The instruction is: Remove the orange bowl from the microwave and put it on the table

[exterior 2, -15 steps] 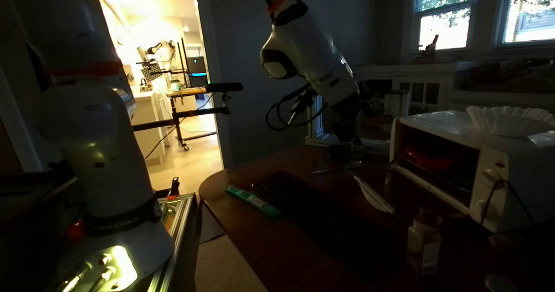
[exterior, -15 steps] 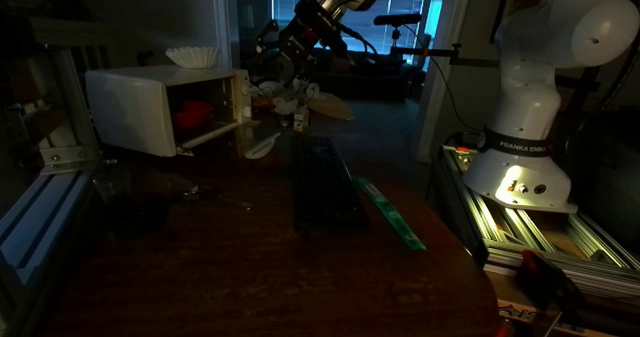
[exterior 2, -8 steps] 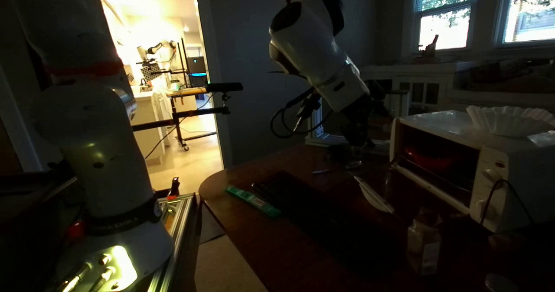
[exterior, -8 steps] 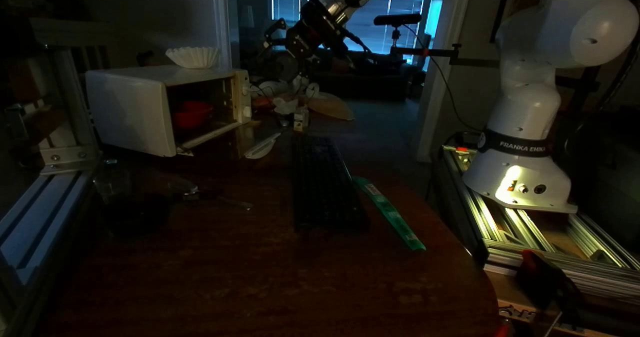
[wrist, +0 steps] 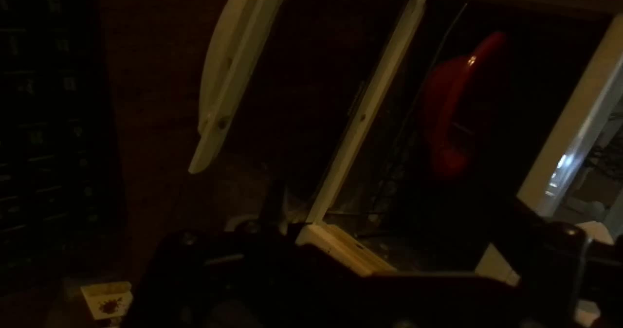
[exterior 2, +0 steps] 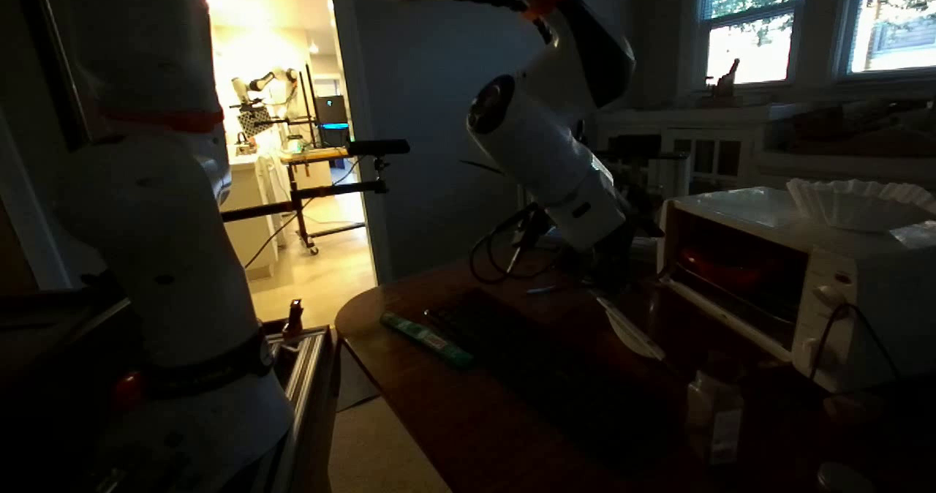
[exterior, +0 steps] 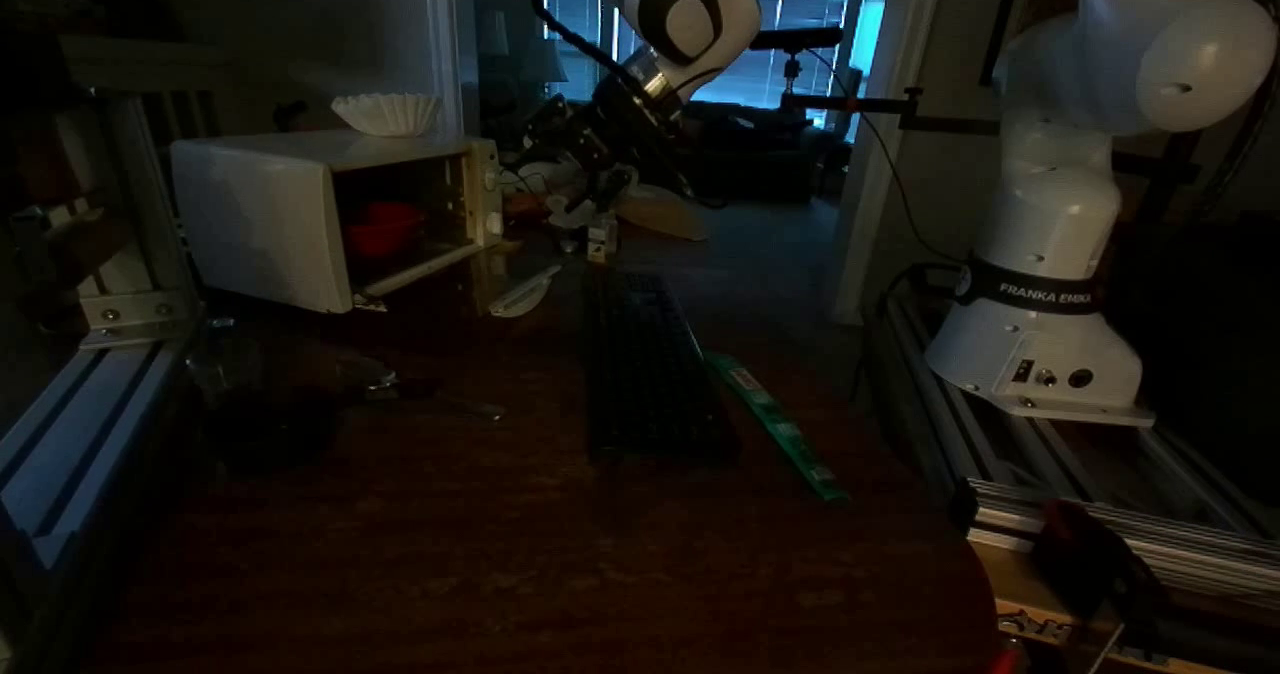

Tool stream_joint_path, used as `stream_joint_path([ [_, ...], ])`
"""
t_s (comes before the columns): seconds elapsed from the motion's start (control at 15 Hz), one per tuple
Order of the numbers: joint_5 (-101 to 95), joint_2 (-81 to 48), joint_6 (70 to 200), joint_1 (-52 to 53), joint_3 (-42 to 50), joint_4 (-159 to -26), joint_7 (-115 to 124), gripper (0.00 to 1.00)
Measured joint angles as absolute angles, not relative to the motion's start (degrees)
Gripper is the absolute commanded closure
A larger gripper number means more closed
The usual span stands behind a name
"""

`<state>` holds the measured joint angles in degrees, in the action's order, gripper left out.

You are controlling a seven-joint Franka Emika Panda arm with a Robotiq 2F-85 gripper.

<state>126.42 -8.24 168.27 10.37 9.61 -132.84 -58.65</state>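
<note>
- One second has brought the gripper (wrist: 401, 221) lower in both exterior views and, as it looks, closer to the microwave (exterior 2: 746, 211): I take this for the approach, with the reach inside still to come.
- Two fingers (wrist: 550, 260) stand spread wide, pinching nothing, which suits the coming grasp.
- Bright patches on the base (exterior: 1040, 349) have gone; if the microwave's inside is dimmer too, lining up will likely be harder.
- One orange bowl (wrist: 443, 104), looking red in this gloom, sits inside the microwave, whose front stands open. Whether it lies level I cannot tell. It has not come out, so the carry to the table (exterior: 560, 554) is wholly ahead.
- One microwave, with two knobs (exterior 2: 828, 295) on its front.
- One white bowl (exterior: 385, 116) on top of it.
- One keyboard (exterior: 655, 374) on the table; one green strip (exterior: 780, 429) lying beside it.
- One flat white piece (exterior: 525, 292) between keyboard and microwave; one jar (exterior 2: 715, 412) near the knobs.
- At least two dim things (exterior: 380, 381) lie away from the base, too dark to name or count surely.
</note>
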Motion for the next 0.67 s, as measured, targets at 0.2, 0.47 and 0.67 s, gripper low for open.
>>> stream_joint_path([
  [0.2, 137.06, -13.50, 165.13, 10.69, 11.19, -129.38, -68.66, 0.00],
  [0.47, 144.46, -19.43, 160.94, 11.63, 12.84, -125.47, -74.23, 0.00],
  [0.67, 144.32, -21.29, 159.86, 11.99, 13.28, -123.59, -73.50, 0.00],
])
